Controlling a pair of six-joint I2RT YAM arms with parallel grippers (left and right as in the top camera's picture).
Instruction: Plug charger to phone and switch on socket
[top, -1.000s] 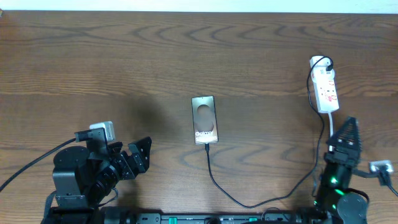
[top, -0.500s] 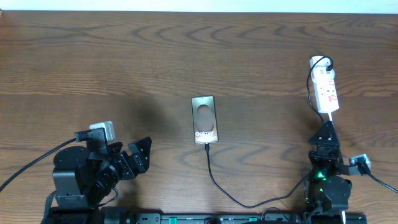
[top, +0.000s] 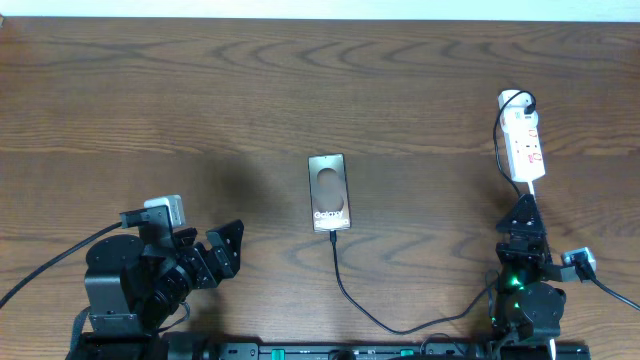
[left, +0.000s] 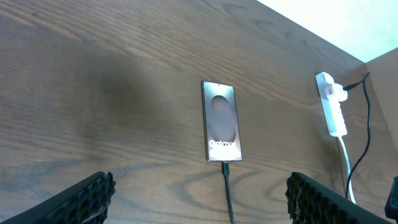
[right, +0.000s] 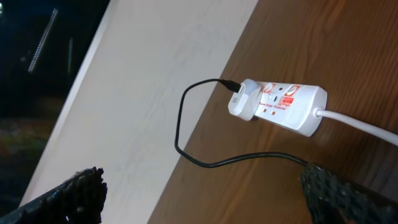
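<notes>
Starting nearest, the left gripper (top: 231, 250) and right gripper (top: 524, 203) both hold their jaws spread with nothing between them, and bare worktop (top: 150, 90) separates the left one from the phone (top: 329, 192). The phone lies flat at mid-worktop, with the charger (top: 345, 290) connector meeting its near end and the cable looping toward the right arm. The socket (top: 524, 147) lies just beyond the right gripper, near the far right edge, with a white adapter (right: 241, 99) in its far end.
</notes>
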